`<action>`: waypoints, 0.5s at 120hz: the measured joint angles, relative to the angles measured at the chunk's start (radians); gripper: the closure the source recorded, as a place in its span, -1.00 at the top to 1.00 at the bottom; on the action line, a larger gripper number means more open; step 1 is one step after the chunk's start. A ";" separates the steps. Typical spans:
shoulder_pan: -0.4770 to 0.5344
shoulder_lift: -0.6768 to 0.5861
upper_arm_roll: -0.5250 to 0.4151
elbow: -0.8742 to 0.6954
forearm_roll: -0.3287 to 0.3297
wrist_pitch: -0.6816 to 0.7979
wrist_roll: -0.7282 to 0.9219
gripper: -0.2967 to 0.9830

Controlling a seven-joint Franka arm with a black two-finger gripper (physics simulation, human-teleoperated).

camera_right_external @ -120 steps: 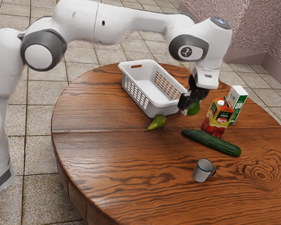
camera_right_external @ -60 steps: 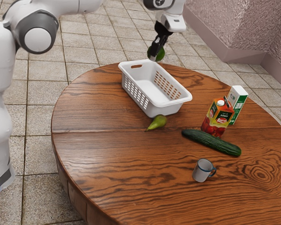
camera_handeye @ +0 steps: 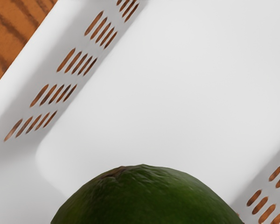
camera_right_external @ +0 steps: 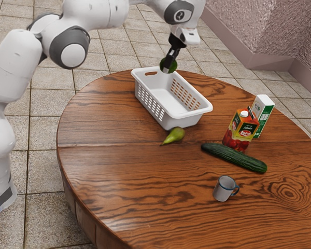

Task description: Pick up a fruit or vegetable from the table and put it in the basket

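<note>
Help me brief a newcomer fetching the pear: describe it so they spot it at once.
On the round wooden table stands a white basket. Just outside its lowest corner in the exterior view lies the pear, narrow end pointing away from it. The pear is yellow-green and tapered, unlike the long, dark green cucumber.

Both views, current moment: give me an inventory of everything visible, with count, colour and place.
Avocado-like fruit: 1, dark green, held above the basket
Basket: 1, white, on the table
Pear: 1, green, on the table beside the basket
Cucumber: 1, dark green, on the table
Juice carton: 1, red and yellow, beside the cucumber
Taller carton: 1, white and green, behind the juice carton
Mug: 1, grey, on the table
Table: 1, brown, under these things
Floor: 1, grey tiles, around the table
Wall: pinkish grey, exterior view's upper right
Arm: 1, white and grey, above the table
Gripper: 1, black, shut on the fruit
</note>
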 joint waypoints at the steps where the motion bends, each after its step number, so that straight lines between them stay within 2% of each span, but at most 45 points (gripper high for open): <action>1: 0.000 0.002 0.000 0.002 0.000 0.000 0.001 0.04; 16: -0.002 0.017 -0.012 0.012 -0.003 0.003 0.015 0.04; 23: -0.002 0.017 -0.015 0.013 -0.003 0.002 0.021 0.21; 33: -0.002 0.016 -0.016 0.012 -0.002 -0.001 0.028 0.36; 60: -0.003 0.001 -0.036 0.008 -0.004 -0.006 0.044 0.50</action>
